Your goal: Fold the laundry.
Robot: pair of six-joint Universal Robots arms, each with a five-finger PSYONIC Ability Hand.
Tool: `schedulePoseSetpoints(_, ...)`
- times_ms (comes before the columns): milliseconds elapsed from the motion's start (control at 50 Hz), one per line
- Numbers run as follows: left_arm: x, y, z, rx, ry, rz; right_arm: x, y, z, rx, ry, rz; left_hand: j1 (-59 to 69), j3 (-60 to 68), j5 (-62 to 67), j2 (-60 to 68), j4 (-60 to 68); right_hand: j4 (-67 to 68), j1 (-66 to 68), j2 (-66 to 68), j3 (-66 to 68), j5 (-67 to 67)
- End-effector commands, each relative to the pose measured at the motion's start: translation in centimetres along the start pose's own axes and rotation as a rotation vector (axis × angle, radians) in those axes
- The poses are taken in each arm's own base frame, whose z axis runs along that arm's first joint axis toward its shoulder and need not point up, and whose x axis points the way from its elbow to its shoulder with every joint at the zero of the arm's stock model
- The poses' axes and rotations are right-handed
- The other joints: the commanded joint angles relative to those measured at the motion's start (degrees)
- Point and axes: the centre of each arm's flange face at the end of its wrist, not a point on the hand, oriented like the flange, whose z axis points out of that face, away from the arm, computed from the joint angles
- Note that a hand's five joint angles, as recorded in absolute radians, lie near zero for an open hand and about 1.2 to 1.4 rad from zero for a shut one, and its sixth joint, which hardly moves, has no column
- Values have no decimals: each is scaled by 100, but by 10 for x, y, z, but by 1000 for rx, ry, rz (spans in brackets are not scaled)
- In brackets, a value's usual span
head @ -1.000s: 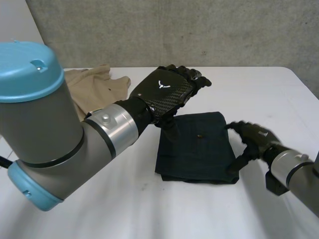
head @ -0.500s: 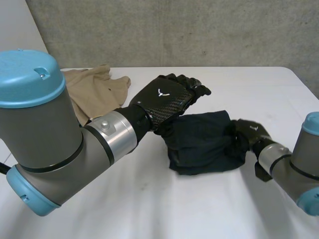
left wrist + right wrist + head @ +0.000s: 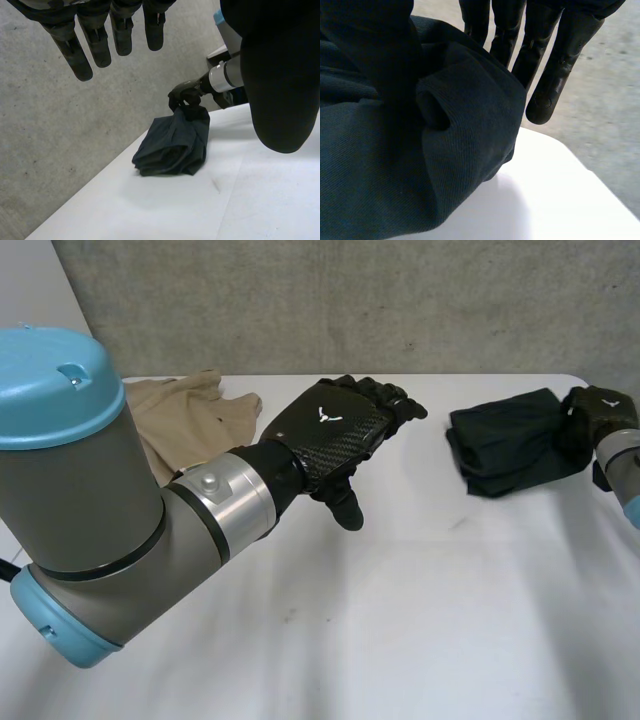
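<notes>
Dark blue cloth [image 3: 505, 440] lies bunched on the far right side of the white desk [image 3: 400, 620] in my head view. The right hand [image 3: 598, 412] grips the bundle's outer end. The left hand [image 3: 335, 430] hangs over the middle of the desk, well apart from the bundle, with its fingers straight and holding nothing. A beige garment [image 3: 185, 415] lies crumpled at the far left, partly behind the left arm [image 3: 120, 530].

From the left wrist I see that hand's fingers [image 3: 82, 47] straight and spread, its thumb [image 3: 280, 90] beside them, nothing between. Beyond them the dark blue cloth [image 3: 172, 147] sits rumpled on the desk [image 3: 150, 215], and the right hand [image 3: 184, 95] is clamped on one end of it.

From the right wrist, the cloth [image 3: 420, 190] is pinched between the thumb [image 3: 370, 55] and the straight fingers [image 3: 552, 65]. A fold bulges out between them, and the desk [image 3: 560, 210] shows below.
</notes>
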Motion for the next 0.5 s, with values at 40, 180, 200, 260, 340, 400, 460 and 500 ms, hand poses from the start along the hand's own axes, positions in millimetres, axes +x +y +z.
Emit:
schedulePoseSetpoints(40,1,3,2,-8,3,0,49,20,26,-9,90,-45,46,-62,-104,-10,-21,1199,2624,1454,1826,1882)
schedulePoseSetpoints(180,1,7,2,-20,6,-7,93,13,32,18,154,-87,46,-62,-104,-10,-21,1199,2624,1454,1826,1882)
schedulePoseSetpoints(200,1,8,3,-20,6,-7,97,13,32,18,161,-93,46,-62,-104,-10,-21,1199,2624,1454,1826,1882)
schedulePoseSetpoints(260,1,7,3,-17,5,-6,107,10,32,27,178,-134,46,-62,-104,-10,-21,1199,2624,1454,1826,1882)
schedulePoseSetpoints(340,2,8,3,-19,7,-6,110,9,33,28,192,-193,46,-62,-104,-10,-21,1199,2624,1454,1826,1882)
schedulePoseSetpoints(400,1,9,4,-23,6,-8,112,10,32,18,215,-240,46,-62,-104,-10,-21,1199,2624,1454,1826,1882)
schedulePoseSetpoints(460,1,10,4,-27,7,-9,113,16,31,-14,269,-303,46,-62,-104,-10,-21,-5801,-4376,-5546,-5174,-5118)
schedulePoseSetpoints(500,1,11,5,-27,7,-9,105,25,31,-44,276,-361,46,-62,-104,-10,-21,-5801,-4376,-5546,-5174,-5118)
